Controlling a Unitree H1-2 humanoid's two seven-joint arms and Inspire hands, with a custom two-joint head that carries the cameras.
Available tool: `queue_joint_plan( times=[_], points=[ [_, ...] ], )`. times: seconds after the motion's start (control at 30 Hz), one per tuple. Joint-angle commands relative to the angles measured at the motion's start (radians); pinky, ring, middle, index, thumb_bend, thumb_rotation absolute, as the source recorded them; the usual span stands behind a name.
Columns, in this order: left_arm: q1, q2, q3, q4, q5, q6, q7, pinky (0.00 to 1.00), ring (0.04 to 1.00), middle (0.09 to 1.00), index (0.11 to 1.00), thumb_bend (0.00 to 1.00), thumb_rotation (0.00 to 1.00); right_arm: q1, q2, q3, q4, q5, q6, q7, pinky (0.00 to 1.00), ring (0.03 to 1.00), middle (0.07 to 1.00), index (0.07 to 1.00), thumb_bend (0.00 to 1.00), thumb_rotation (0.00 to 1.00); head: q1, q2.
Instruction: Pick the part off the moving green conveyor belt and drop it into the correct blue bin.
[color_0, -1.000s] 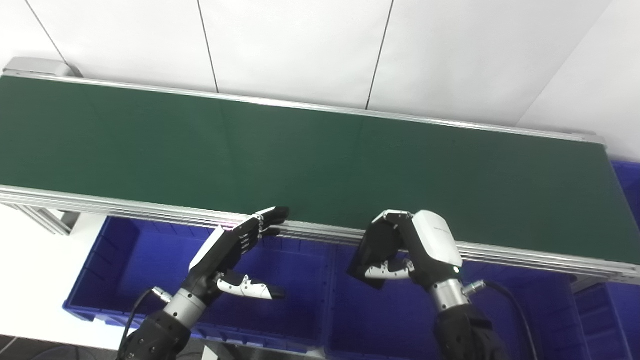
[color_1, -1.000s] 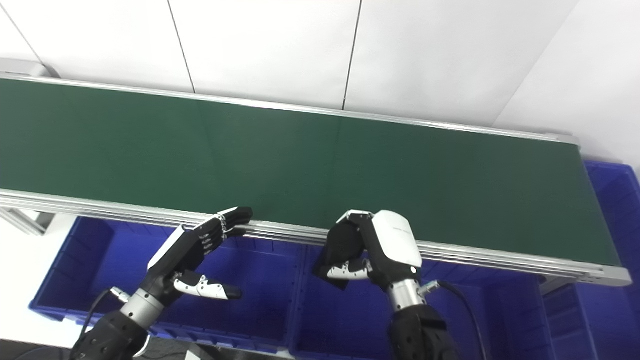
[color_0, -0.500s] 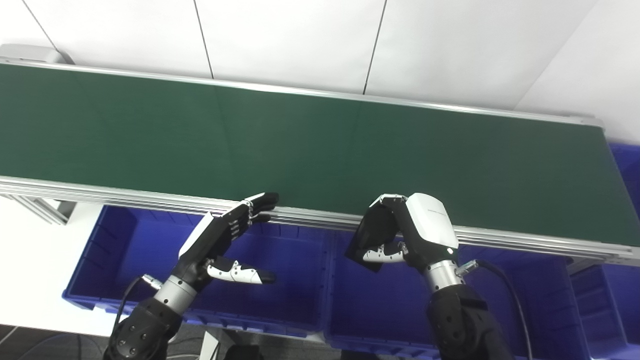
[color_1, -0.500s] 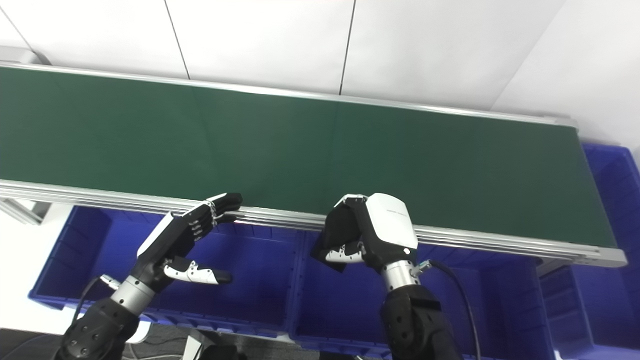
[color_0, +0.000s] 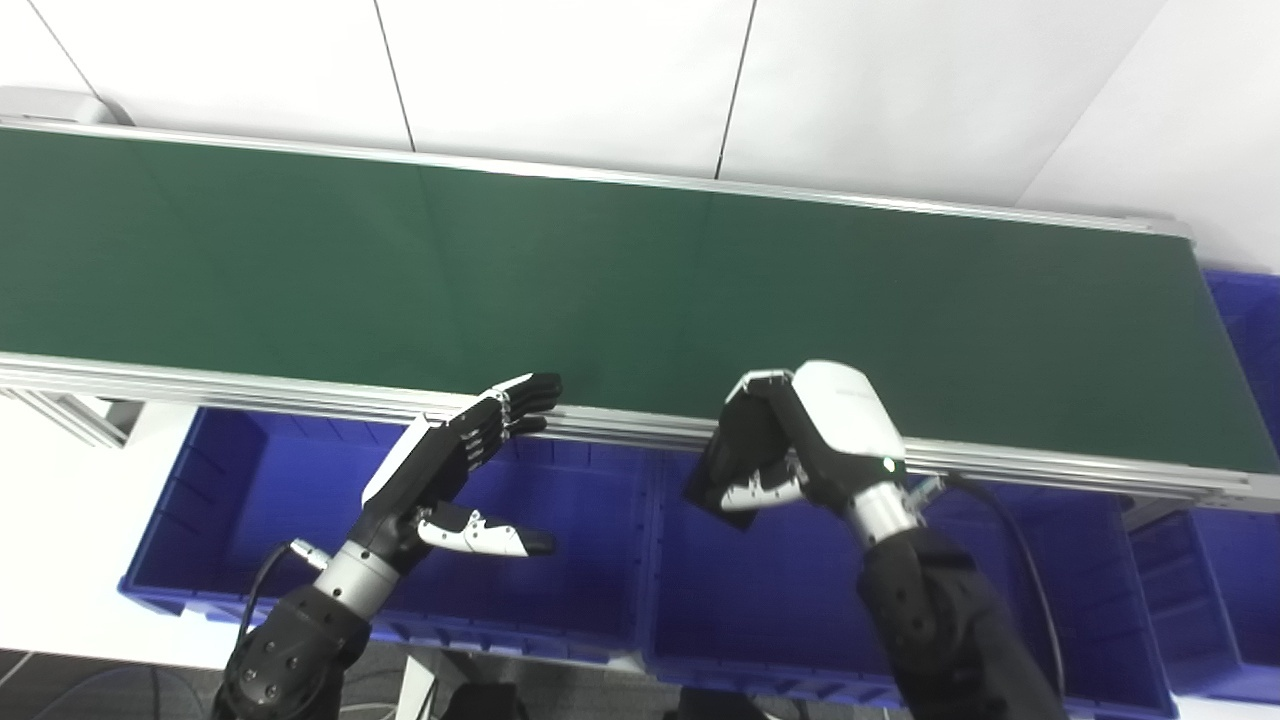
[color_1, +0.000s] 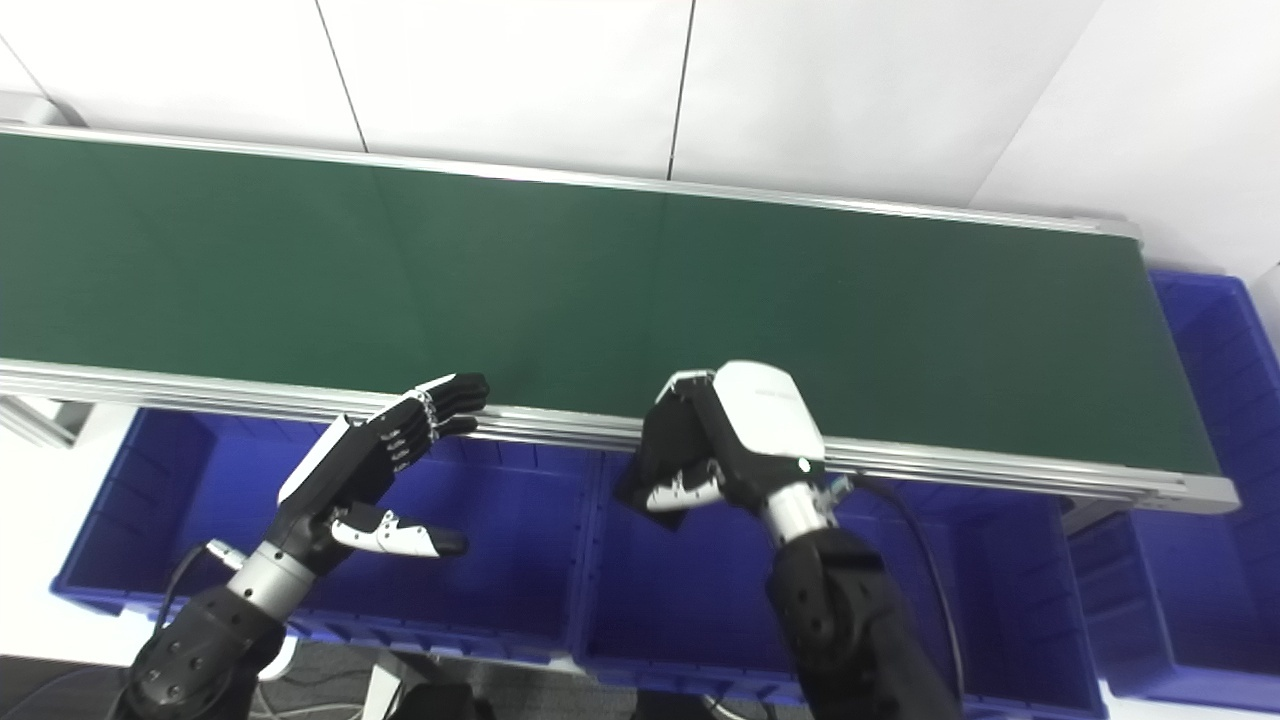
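**Flat black part in the right hand, held over the middle bin**

The right hand is curled shut on a flat black part — a thin, dark plate, pinched between thumb and fingers, its lower corner hanging past the near rail of the green conveyor belt and above the middle blue bin. It looks rigid and light; nothing about it sags. Its smooth faces could slip, so a hold across both flat faces near one edge, as now, seems the sound one. Its exact make is too dark to tell.

The left hand holds nothing — fingers straight and together, thumb spread, above the left blue bin.

Counted: one part, in the hand; none visible on the belt. One belt. Two hands. At least three blue bins show along the near side — left, middle and a right blue bin — with more blue plastic past the belt's far right end.
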Motion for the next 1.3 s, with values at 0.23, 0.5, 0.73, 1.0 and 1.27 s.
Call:
queue_joint_plan(
  times=[0.23, 0.5, 0.73, 1.0, 1.27],
  points=[
    [-0.024, -0.010, 0.002, -0.034, -0.011, -0.024, -0.006, 0.83, 0.879, 0.880, 0.858, 0.91, 0.24, -0.024, -0.080, 0.107, 0.173, -0.102, 0.165, 0.328, 0.59, 0.670, 0.697, 0.761, 0.56, 0.63, -0.006, 0.005],
    [-0.023, -0.003, -0.002, -0.020, -0.023, -0.043, -0.013, 0.83, 0.874, 0.877, 0.858, 0.91, 0.23, 0.014, -0.076, 0.095, 0.095, -0.130, 0.168, 0.361, 0.92, 0.842, 0.817, 0.798, 0.78, 0.99, 0.014, -0.043],
    [-0.012, -0.008, 0.010, -0.010, -0.037, -0.054, -0.022, 0.86, 0.893, 0.890, 0.863, 0.91, 0.23, 0.164, -0.018, 0.005, -0.104, -0.046, 0.096, 0.115, 0.92, 0.855, 0.842, 0.822, 0.76, 0.86, 0.042, -0.062],
    [-0.001, -0.019, 0.023, 0.017, -0.045, -0.094, -0.020, 0.88, 0.903, 0.893, 0.871, 0.91, 0.24, 0.259, 0.069, -0.073, -0.123, 0.109, -0.052, -0.144, 0.80, 0.848, 0.873, 0.869, 0.75, 0.78, 0.068, -0.081],
    [0.012, -0.022, 0.027, 0.020, -0.050, -0.115, -0.016, 0.88, 0.905, 0.899, 0.876, 0.91, 0.24, 0.320, 0.174, -0.139, -0.037, 0.302, -0.237, -0.358, 0.66, 0.825, 0.889, 0.900, 0.70, 0.72, 0.093, -0.087]
  ],
)
